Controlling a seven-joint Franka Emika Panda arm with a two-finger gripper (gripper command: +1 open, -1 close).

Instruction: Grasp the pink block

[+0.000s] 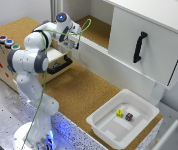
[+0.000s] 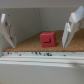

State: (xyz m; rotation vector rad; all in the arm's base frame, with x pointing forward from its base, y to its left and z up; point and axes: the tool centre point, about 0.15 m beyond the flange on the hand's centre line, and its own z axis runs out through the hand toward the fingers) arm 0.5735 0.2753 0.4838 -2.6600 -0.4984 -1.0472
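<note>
The pink block point(image 2: 47, 39) is a small reddish-pink cube with a dark mark on its face. It rests on a cork shelf point(image 2: 30, 49) behind a white ledge point(image 2: 42, 65). In the wrist view it lies beyond the fingertips, apart from both and closer to one finger point(image 2: 69, 31). My gripper point(image 2: 37, 45) is open and holds nothing. In the exterior view the gripper point(image 1: 71, 43) hangs at the edge of the cabinet's open shelf point(image 1: 96, 30), and the block is hidden there.
A white bin point(image 1: 104, 122) at the exterior view's lower right holds a yellow block point(image 1: 119, 113) and a dark block point(image 1: 129, 116). A cabinet door with a black handle point(image 1: 139, 46) stands at the right. A wooden box with an open drawer point(image 1: 59, 65) sits by the arm.
</note>
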